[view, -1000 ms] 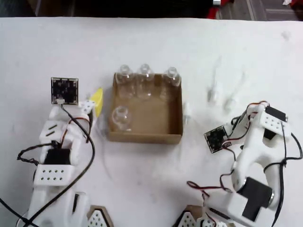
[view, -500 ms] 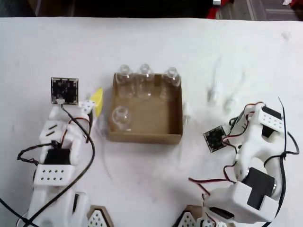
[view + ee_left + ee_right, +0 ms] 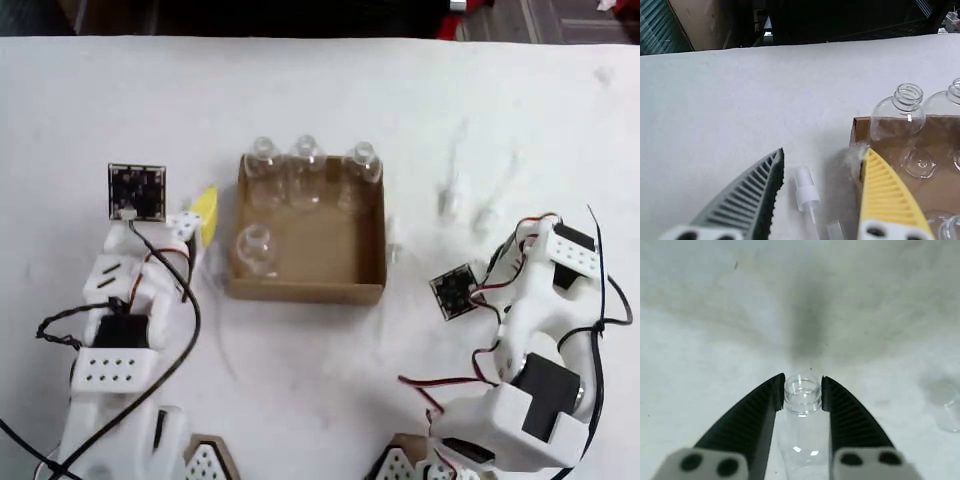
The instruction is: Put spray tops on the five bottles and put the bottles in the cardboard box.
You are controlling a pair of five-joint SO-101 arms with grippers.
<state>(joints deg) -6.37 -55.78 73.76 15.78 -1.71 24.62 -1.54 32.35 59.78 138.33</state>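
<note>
Right wrist view: the right claw [image 3: 802, 382] pinched the neck of an uncapped bottle [image 3: 802, 435]. Left wrist view: the left claw [image 3: 824, 150] stood spread over a spray top [image 3: 804, 186] lying beside the cardboard box [image 3: 858, 131], which held four bottles [image 3: 258, 245].

Both arms are white printed plastic with black motor blocks [image 3: 545, 400] and thin red-and-black cables [image 3: 185, 310]; left arm [image 3: 115, 330] and right arm [image 3: 535, 330] each carry a small black circuit board [image 3: 137, 190]; left gripper [image 3: 823, 150] has one grey ribbed finger [image 3: 747, 200] and one yellow finger [image 3: 885, 190]; right gripper [image 3: 802, 377] is all black, with screw holes [image 3: 707, 465] in its white bases.
</note>
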